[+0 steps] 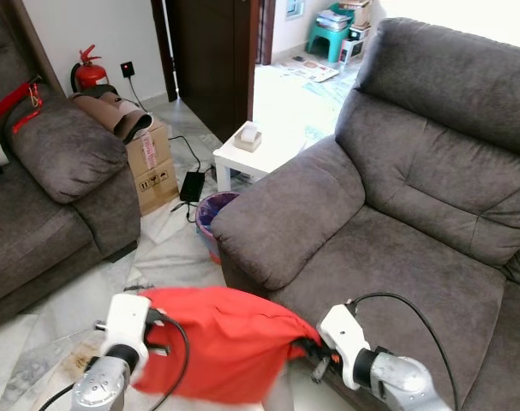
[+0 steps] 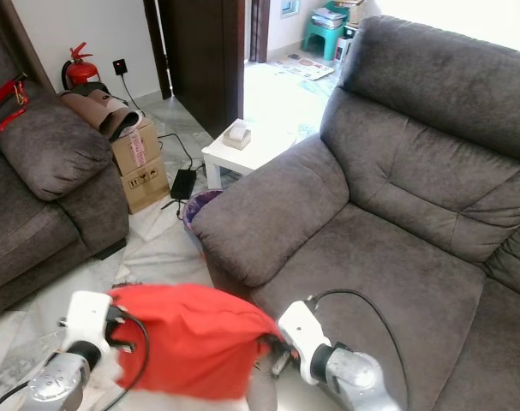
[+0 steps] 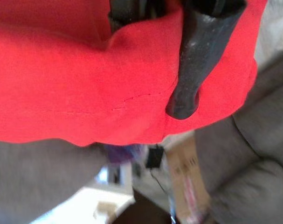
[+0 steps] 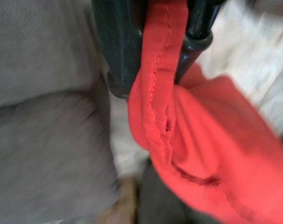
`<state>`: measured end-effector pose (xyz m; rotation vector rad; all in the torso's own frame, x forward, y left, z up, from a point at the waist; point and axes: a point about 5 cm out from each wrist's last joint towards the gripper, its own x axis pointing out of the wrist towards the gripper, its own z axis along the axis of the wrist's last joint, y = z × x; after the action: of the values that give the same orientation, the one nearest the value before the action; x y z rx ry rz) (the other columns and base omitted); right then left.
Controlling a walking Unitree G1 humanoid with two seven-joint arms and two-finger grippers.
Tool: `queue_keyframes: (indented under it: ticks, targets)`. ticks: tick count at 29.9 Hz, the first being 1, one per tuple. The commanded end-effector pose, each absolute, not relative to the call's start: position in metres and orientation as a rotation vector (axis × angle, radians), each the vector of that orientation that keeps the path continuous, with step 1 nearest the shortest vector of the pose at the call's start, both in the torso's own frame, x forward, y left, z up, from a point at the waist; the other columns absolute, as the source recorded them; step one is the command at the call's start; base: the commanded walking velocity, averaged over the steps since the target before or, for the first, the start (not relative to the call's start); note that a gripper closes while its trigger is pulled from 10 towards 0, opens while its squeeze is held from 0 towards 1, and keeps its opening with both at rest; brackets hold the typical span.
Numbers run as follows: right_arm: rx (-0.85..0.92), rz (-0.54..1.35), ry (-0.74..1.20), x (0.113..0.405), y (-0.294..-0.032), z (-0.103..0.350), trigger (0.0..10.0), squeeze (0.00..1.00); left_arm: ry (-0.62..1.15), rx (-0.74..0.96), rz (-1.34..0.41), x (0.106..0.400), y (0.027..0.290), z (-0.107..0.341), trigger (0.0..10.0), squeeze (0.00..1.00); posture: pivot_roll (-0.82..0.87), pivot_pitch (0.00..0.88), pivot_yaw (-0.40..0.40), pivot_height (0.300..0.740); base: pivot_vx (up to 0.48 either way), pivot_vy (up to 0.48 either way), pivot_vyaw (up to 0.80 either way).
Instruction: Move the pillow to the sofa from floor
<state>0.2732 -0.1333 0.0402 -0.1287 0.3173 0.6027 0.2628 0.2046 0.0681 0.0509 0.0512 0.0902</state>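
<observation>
While both arms carry it, the red pillow [image 1: 212, 351] hangs above the floor, just short of the sofa seat [image 1: 388, 265] | left gripper [image 3: 155, 56] pinches one end, right gripper [image 4: 155, 56] the other | seat lies ahead-right, nearer the right arm.

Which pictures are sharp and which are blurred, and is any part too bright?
Left eye view: mostly sharp; the daylit floor past the doorway and the top right corner are washed out. Left wrist view: the red pillow is fairly sharp, the background soft. Right wrist view: blurred throughout, with the pillow seam between the fingers clearest.
</observation>
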Motion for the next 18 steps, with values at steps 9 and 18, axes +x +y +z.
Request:
queue_keyframes:
  ticks: [9,18]
  targets:
    - [0.035,0.345,0.151,0.286,-0.139,0.055,10.0,0.0,-0.023,0.182,0.15,0.26,0.204,0.085,10.0,0.0,0.11,0.116,-0.011,0.74,0.0,0.0,0.0]
    - [0.046,0.289,0.112,0.292,-0.138,0.06,10.0,0.0,-0.036,0.152,0.189,0.257,0.203,0.087,10.0,0.0,0.1,0.096,-0.006,0.74,0.0,0.0,0.0]
